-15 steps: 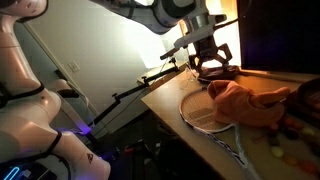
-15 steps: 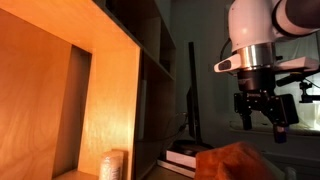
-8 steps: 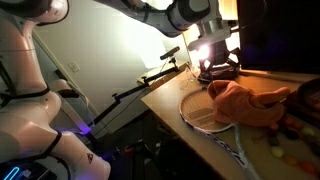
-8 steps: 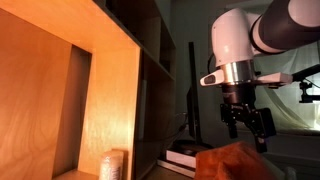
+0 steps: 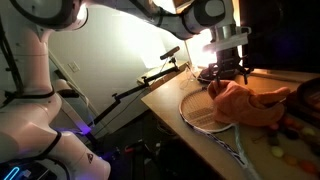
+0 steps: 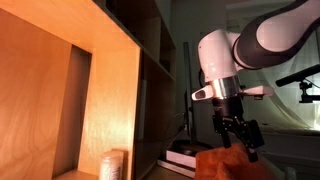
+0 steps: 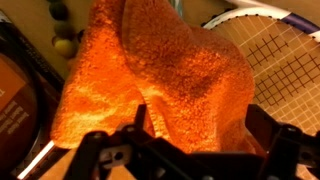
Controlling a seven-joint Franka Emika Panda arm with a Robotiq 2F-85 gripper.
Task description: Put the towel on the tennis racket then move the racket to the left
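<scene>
The salmon-orange towel (image 5: 246,100) lies crumpled on the table, overlapping one side of the tennis racket's head (image 5: 203,110). The racket's handle (image 5: 234,152) runs toward the table's front edge. In the wrist view the towel (image 7: 160,75) fills the middle and the racket's strings (image 7: 278,55) show at the upper right. My gripper (image 5: 226,72) hangs just above the towel's far end. It is open (image 7: 202,135), and the cloth bulges up beneath its two fingers (image 7: 141,120). In an exterior view the gripper (image 6: 240,142) is low over the towel (image 6: 222,165).
A thin black rod (image 5: 150,78) slants up beside the table's edge (image 5: 165,112). Small items (image 5: 276,146) lie near the front of the table. A brown round object (image 7: 14,92) and dark beads (image 7: 62,35) lie beside the towel. A wooden shelf unit (image 6: 95,100) stands close by.
The arm has swung across and lowered, bringing the open gripper from above the table's far end down to just above the towel. Towel and racket have not moved.
</scene>
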